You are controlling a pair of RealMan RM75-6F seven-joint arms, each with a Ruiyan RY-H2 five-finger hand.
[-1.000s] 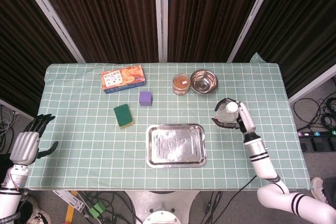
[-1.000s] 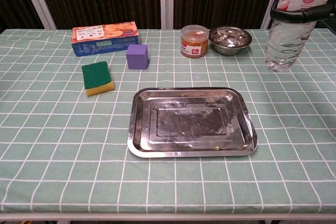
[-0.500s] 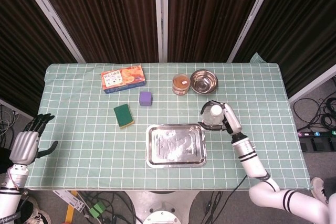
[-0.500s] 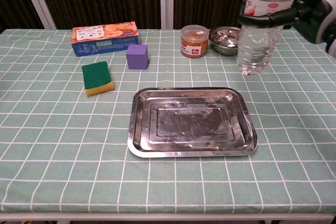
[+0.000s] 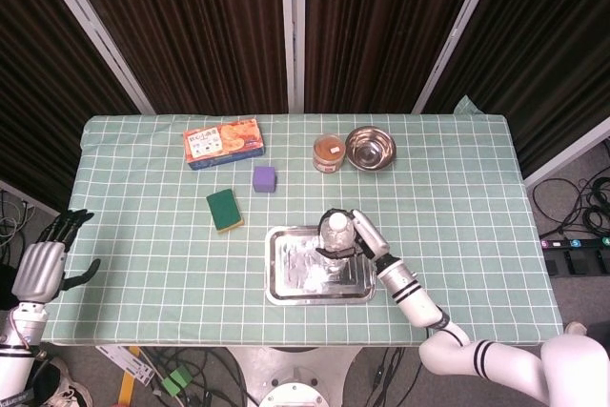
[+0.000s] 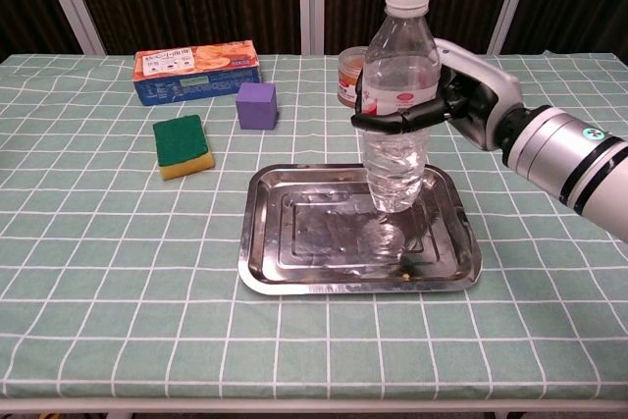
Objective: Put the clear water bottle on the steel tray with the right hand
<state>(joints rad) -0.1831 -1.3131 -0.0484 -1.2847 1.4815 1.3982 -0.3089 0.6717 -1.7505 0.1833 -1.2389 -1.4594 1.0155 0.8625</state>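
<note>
The desk (image 6: 88, 282), under its green checked cloth, carries everything, and the steel tray (image 6: 265, 242) lies near its front middle. Above the tray's right half the clear water bottle (image 6: 396, 105) stands upright, white cap up, its base low over the metal. Whether it touches or hangs just clear is hard to tell in the chest view, though a reflection under it suggests a thin gap. The right hand (image 6: 456, 105) grips the bottle about its middle, dark fingers (image 6: 388, 123) wrapped across the label from the right side.

The step in hand looks like the set-down. Doing it well means lowering straight, keeping the bottle plumb so the base meets the flat floor of the tray and not the raised rim close on its right. The fingers should then part slowly and the hand draw back sideways, since a tall bottle with water in it could tip at a nudge.

The left hand (image 5: 43, 269) hangs off the desk's left edge, fingers loosely spread, holding nothing.
</note>
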